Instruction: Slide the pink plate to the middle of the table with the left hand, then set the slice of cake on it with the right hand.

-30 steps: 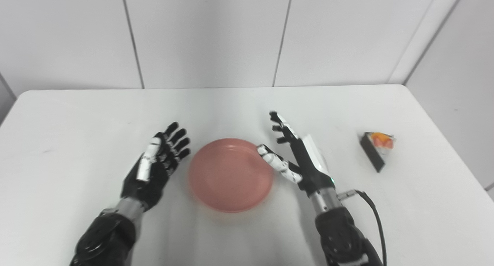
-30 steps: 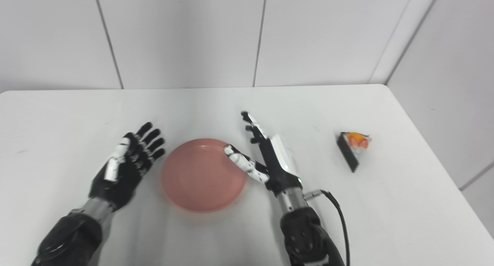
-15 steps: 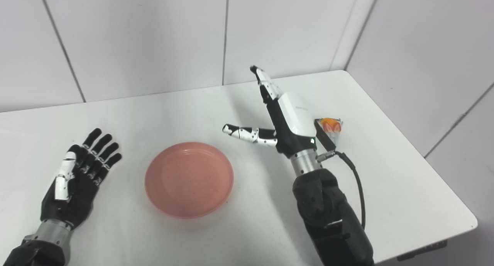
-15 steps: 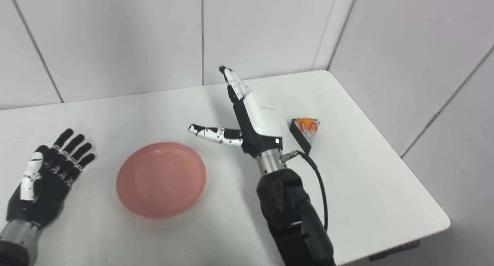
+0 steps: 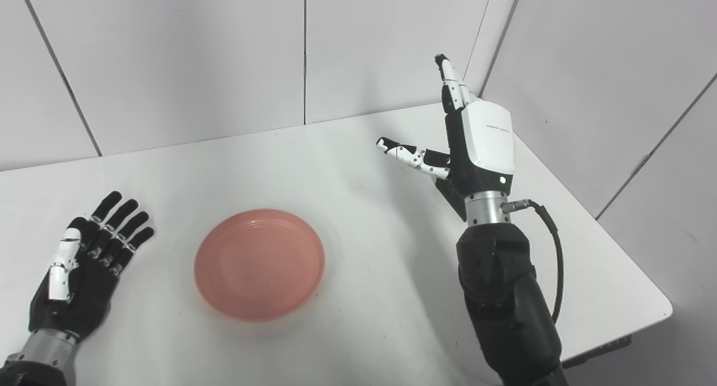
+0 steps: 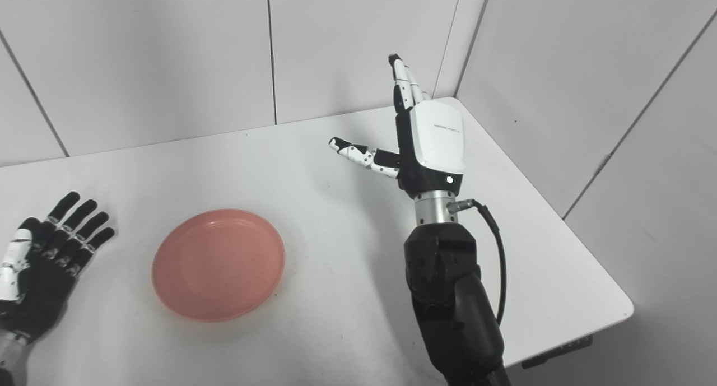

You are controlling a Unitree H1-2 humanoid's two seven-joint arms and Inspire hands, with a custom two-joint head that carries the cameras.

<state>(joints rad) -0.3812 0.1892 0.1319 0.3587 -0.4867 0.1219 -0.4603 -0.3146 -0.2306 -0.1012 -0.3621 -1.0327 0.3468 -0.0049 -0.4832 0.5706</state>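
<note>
The pink plate (image 5: 259, 264) lies empty on the white table (image 5: 358, 207), left of the picture's middle. My left hand (image 5: 84, 271) rests open, palm up, well left of the plate and not touching it. My right hand (image 5: 468, 136) is raised off the table, open, fingers pointing up and thumb stretched out to the left, holding nothing. It stands in front of the slice of cake (image 5: 451, 196), of which only a dark corner shows beside the wrist in the left eye view. In the right eye view the cake is fully hidden.
The table's right edge and front right corner (image 5: 664, 310) are close to the right arm. White wall panels (image 5: 168, 55) close off the back and right side. A black cable (image 5: 552, 246) loops from the right wrist.
The camera has swung to the right. My right hand rose from the plate's right rim and moved right, now covering the cake. My left hand drew back left from the plate.
</note>
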